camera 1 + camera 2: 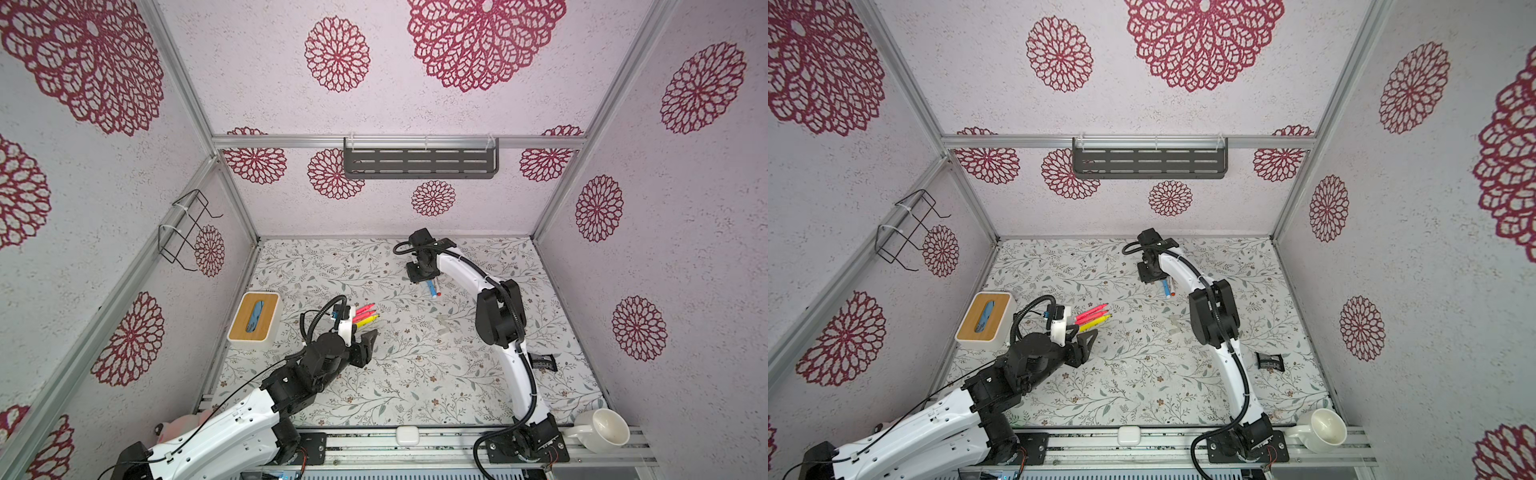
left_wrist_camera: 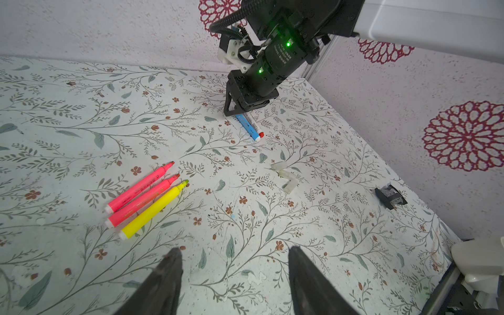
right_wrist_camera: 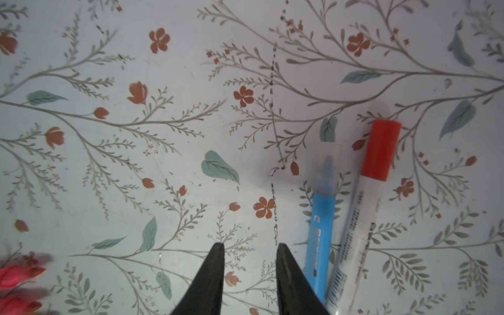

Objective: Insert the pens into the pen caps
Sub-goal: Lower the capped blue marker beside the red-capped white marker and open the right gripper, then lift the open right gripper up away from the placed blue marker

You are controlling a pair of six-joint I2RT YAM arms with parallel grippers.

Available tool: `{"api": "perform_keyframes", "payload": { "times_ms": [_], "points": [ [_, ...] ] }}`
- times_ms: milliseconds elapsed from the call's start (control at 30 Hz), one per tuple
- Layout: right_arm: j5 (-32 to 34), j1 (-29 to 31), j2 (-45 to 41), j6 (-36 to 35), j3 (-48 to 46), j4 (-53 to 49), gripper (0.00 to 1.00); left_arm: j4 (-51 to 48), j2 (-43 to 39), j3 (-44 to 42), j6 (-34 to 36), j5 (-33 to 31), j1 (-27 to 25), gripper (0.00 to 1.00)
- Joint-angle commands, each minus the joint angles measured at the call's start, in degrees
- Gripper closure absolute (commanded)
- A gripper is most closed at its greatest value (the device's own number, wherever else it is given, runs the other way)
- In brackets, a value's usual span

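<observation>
Left tool (image 2: 235, 249) wide apart, empty | right tool (image 3: 250, 244) narrowly parted, empty, beside blue pen (image 3: 320, 231) | pink pens (image 2: 139, 186) uncapped

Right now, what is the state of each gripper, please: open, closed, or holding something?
Left gripper: open, holding nothing.
Right gripper: open, holding nothing; blue pen lies beside it.

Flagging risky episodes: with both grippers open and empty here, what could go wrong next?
1. The right gripper stands empty beside the blue pen and white marker, which touch; closing could catch both or shove them.
2. The three highlighters lie pressed together before the left gripper; it may lift more than one.
3. The clear caps blend into the floral tabletop and may be mis-grasped.
</observation>
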Motion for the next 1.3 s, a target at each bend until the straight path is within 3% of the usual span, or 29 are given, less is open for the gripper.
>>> {"api": "perform_keyframes", "payload": {
  "times_ms": [0, 567, 1267],
  "points": [
    [-0.4, -0.3, 0.9, 1.6, 2.0, -1.6, 0.66, 0.0, -1.2, -0.7, -0.2, -1.1, -0.7, 0.36],
    [3.0, -2.0, 5.4, 4.0, 6.3, -4.6, 0.66, -0.4, -1.2, -0.3, 0.5, -2.0, -0.6, 0.36],
    [5.8, -2.5, 3.9, 6.0, 6.2, -3.9, 0.66, -1.6, -2.4, -0.5, 0.1, -1.9, -0.6, 0.36]
  ]
}}
